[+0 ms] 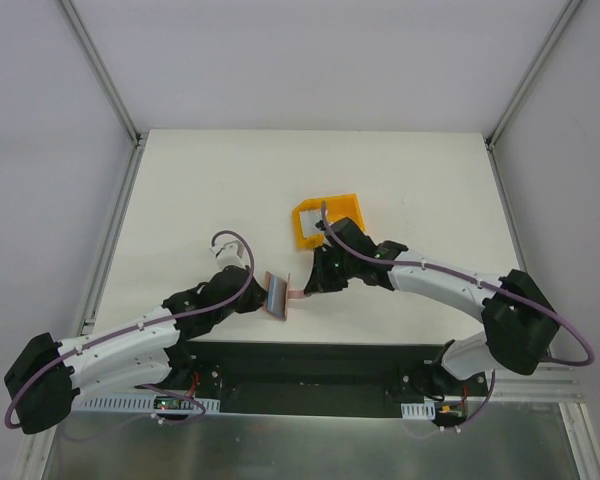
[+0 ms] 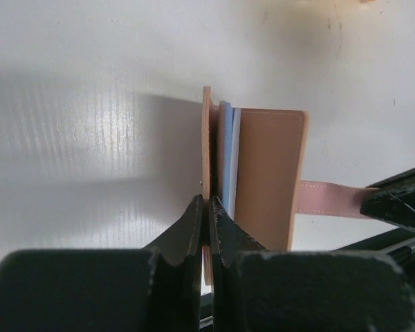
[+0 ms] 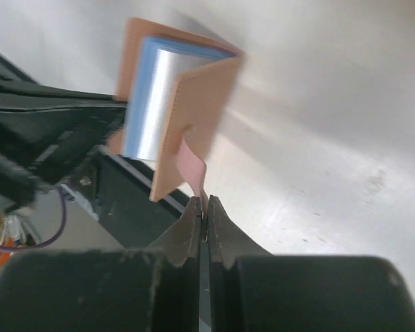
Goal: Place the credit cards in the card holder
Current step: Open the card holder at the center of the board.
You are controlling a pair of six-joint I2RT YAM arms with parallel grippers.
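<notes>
Pinching one flap of the brown card holder [image 2: 266, 173], the left fingers [image 2: 187, 232] hold it near the bench's [image 1: 200, 200] front edge. The right fingers [image 3: 187, 232] are clamped on its pink tab [image 3: 190, 166]. Pale blue card sleeves [image 2: 227, 152] sit between its flaps.

You have nothing to read in these views. The card holder [image 2: 266, 173] shows a plain brown surface with no stamp or brand you could make out. The sleeves inside it show only plain blue and white edges. The yellow bin [image 1: 345, 206] carries no legible mark.
</notes>
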